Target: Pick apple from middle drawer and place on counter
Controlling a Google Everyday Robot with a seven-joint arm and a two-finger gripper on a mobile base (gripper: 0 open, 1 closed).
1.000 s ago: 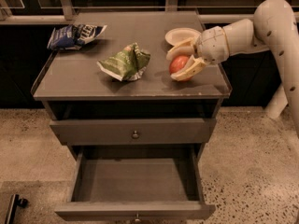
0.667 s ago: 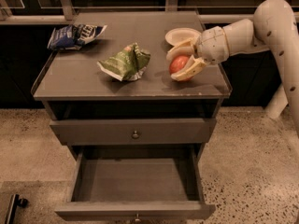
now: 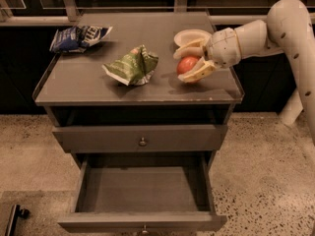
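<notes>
the gripper point(image 3: 180, 66) sits over the right side of the counter point(image 3: 88, 85), its two cream fingers point(image 3: 189, 48) opening, one above and one below the apple point(image 3: 187, 64). so the apple is being released, red-orange and low over the grey top, with a shadow right beneath it. whether it touches the surface, i can't tell. just behind the gripper there's a white bowl point(image 3: 191, 34) at the back right of the counter, and nothing shows inside it. a crumpled green snack bag point(image 3: 132, 66) lies mid-counter, just left of the apple, and a blue bag point(image 3: 78, 37) sits at the far left rear corner. down below, the upper drawer point(image 3: 98, 139) is pushed in, knob centred. under it, the middle drawer point(image 3: 142, 191) is pulled right out, showing a bare grey floor with nothing in it.
</notes>
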